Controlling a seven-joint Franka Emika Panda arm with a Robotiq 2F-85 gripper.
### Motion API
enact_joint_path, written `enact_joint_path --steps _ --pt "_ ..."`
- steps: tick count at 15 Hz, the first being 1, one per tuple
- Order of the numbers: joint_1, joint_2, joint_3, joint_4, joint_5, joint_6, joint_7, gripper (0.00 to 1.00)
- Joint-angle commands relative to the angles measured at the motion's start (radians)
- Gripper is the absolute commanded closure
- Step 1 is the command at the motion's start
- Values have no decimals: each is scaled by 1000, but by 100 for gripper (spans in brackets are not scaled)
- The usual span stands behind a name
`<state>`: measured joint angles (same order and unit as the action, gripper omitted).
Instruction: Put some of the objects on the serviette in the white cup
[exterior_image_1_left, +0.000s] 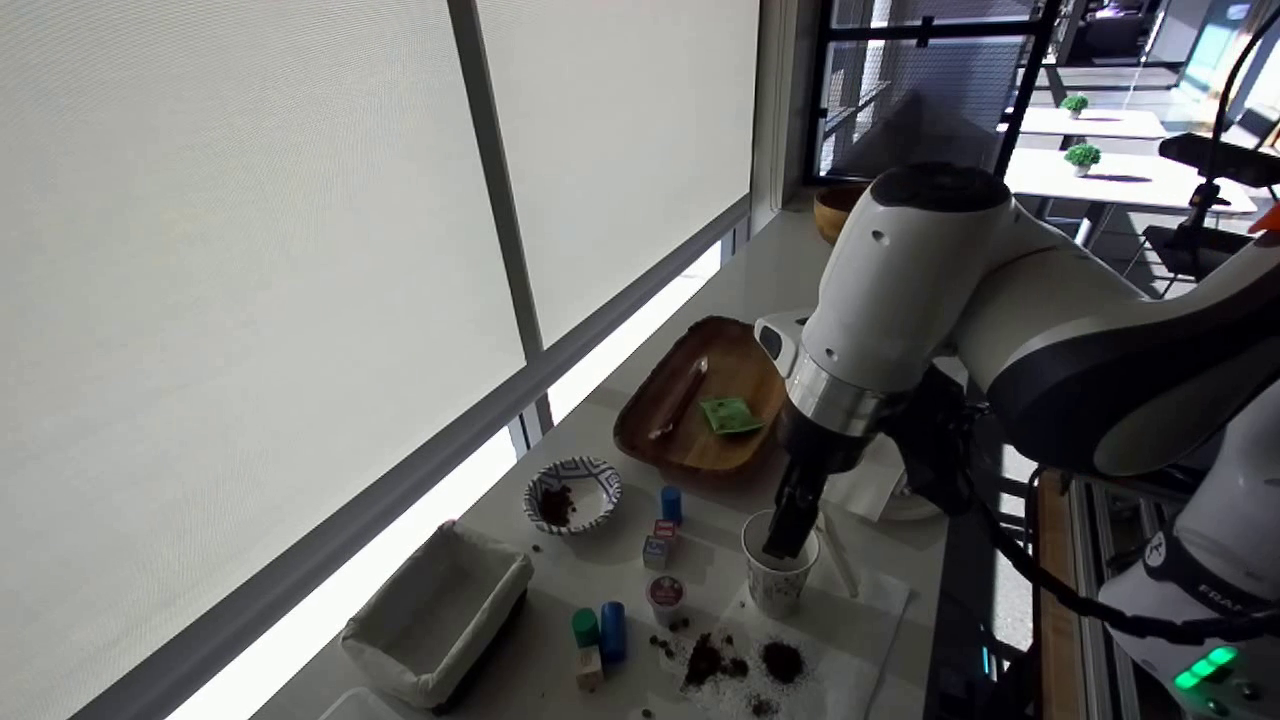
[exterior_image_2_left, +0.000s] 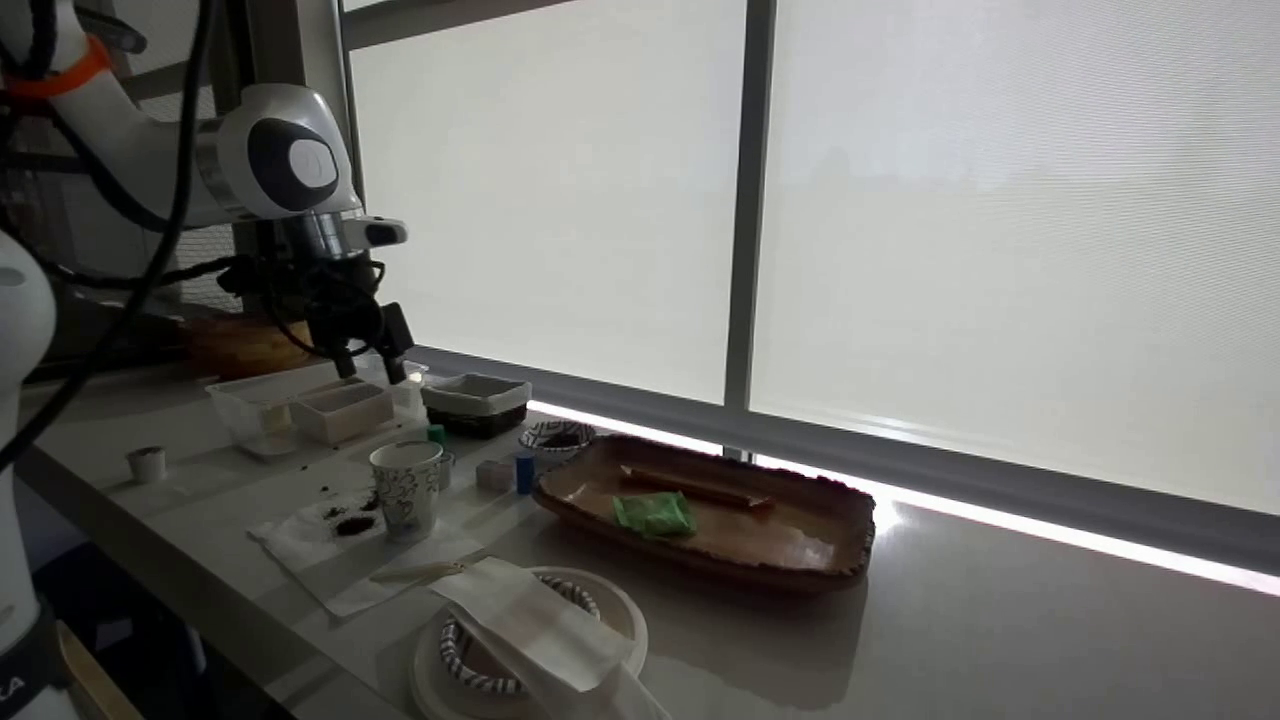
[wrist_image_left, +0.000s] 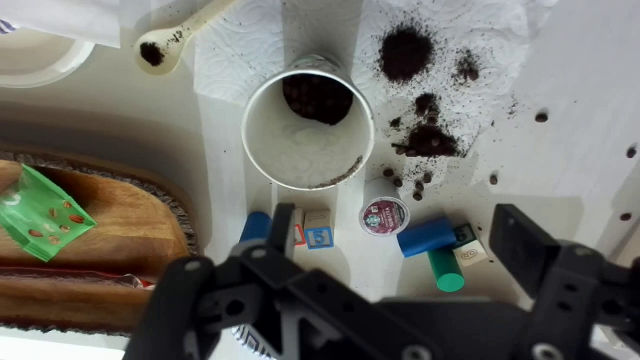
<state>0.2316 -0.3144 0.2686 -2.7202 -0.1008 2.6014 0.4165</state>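
The white cup with a dark leaf pattern (exterior_image_1_left: 775, 590) stands upright on the white serviette (exterior_image_1_left: 880, 625); it also shows in an exterior view (exterior_image_2_left: 405, 490). In the wrist view the cup (wrist_image_left: 310, 155) has dark coffee and beans at its bottom. On the serviette beside it lie a round pile of ground coffee (wrist_image_left: 405, 52) and a pile of grounds with beans (wrist_image_left: 432, 140). A pale spoon (wrist_image_left: 160, 52) with some grounds in its bowl lies by the serviette's edge. My gripper (wrist_image_left: 394, 215) is open and empty; an exterior view shows it (exterior_image_2_left: 372, 370) above the table, higher than the cup.
A coffee pod (wrist_image_left: 384, 216), blue and green cylinders (wrist_image_left: 425, 236) and lettered blocks (wrist_image_left: 319, 237) stand near the cup. A wooden tray (exterior_image_2_left: 800, 560), patterned bowl (exterior_image_1_left: 605, 490), lined basket (exterior_image_1_left: 515, 580), plate (exterior_image_2_left: 630, 640) and clear plastic bin (exterior_image_2_left: 235, 415) are around.
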Motion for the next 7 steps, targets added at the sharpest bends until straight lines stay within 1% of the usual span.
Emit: enact_joint_path --steps 1,2,3,5,7 --pt "11 -169 54 -32 28 -131 21 0" --pt "6 -196 72 -24 19 -181 42 0" --pt "-10 -109 55 -2 18 -107 5 0" --pt "-8 -164 75 -3 17 -161 22 0" --pt "-8 -184 79 -7 17 -169 24 0"
